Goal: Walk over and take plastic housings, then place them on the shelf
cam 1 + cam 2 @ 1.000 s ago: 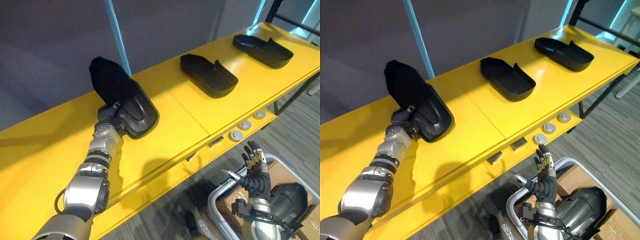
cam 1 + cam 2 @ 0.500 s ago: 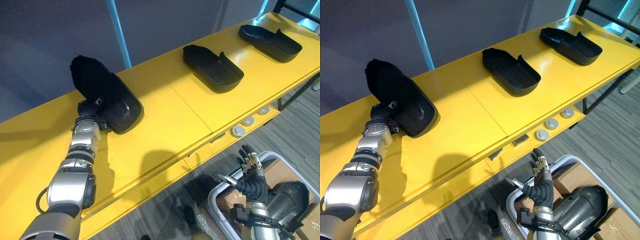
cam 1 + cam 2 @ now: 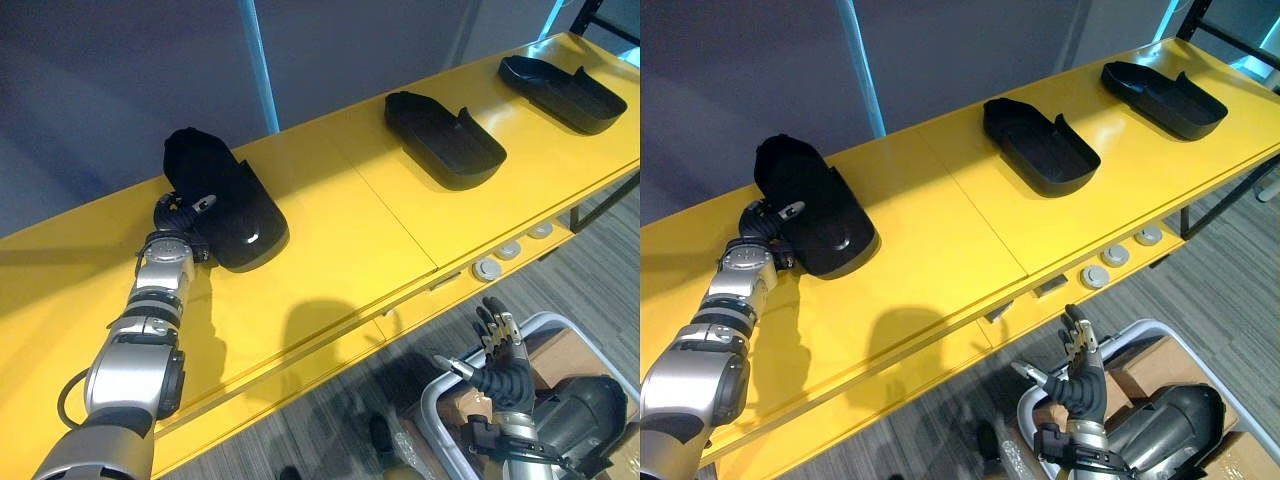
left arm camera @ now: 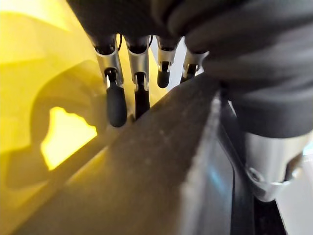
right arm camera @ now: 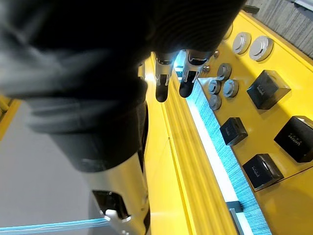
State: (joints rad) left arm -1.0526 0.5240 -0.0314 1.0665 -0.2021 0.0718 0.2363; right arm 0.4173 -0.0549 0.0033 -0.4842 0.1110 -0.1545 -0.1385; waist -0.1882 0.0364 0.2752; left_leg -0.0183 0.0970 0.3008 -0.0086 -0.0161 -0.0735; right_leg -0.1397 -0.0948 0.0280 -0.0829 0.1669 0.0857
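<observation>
Left hand seemingly releases the housing, resting on shelf.

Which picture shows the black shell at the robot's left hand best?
The left eye view: the whole shell shows, with the left hand open at its edge. The right eye view matches; the left wrist view gives just its rim.

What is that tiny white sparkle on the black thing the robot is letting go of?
In the left eye view, light glints off the glossy housing, which the left hand releases on the yellow shelf. In the left wrist view, the housing's shadow darkens the shelf, leaving one bright yellow patch.
</observation>
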